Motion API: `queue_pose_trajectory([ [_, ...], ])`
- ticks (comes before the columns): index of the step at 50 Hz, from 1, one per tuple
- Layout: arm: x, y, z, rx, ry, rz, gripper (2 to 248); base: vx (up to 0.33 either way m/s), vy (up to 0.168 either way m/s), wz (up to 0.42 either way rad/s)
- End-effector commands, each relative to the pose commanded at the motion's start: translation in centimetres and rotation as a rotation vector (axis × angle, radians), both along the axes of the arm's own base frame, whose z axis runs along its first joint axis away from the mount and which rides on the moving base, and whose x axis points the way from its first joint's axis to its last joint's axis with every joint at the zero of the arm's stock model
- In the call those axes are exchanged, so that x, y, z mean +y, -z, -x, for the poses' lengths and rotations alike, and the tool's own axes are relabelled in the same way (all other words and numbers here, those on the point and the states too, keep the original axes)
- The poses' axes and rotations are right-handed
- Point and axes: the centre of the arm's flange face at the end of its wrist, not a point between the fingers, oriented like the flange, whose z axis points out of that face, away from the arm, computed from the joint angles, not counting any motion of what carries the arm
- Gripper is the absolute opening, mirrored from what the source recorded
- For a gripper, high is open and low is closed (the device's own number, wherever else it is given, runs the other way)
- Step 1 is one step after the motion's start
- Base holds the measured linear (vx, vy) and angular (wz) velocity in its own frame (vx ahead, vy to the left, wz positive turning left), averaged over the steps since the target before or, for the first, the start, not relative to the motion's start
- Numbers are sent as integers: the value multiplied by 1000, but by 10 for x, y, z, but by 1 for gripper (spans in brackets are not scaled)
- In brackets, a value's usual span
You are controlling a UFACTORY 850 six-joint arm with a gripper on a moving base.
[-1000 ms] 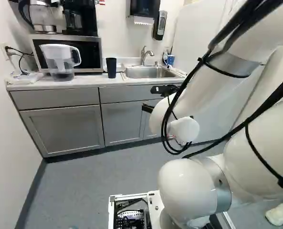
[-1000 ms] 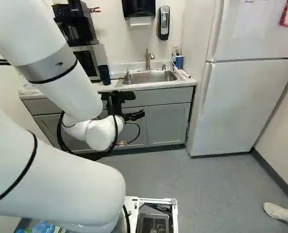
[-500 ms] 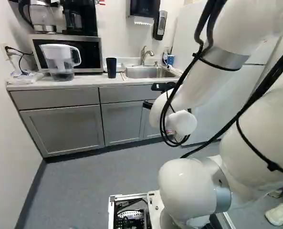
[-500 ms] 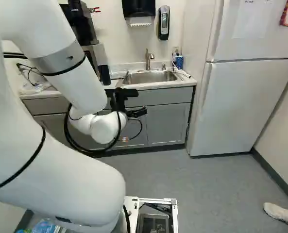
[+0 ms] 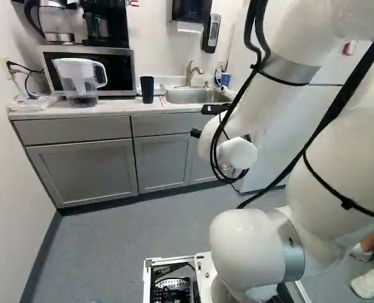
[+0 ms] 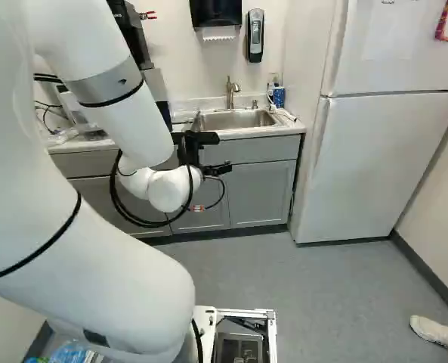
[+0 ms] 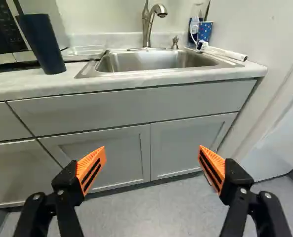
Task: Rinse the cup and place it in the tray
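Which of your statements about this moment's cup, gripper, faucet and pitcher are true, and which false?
1. The gripper is open and holds nothing. True.
2. The dark cup lies in the sink. False: the cup stands upright on the counter beside the sink.
3. The faucet rises behind the sink. True.
4. The pitcher stands on top of the microwave. False: the pitcher stands in front of the microwave.
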Motion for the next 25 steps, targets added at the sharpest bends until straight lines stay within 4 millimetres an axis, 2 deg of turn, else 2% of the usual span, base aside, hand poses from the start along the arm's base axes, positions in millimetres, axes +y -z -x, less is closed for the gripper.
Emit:
queue_pose_trajectory([
  [25,-1,-25,-27,-63,-2,3,247,0,0,0],
])
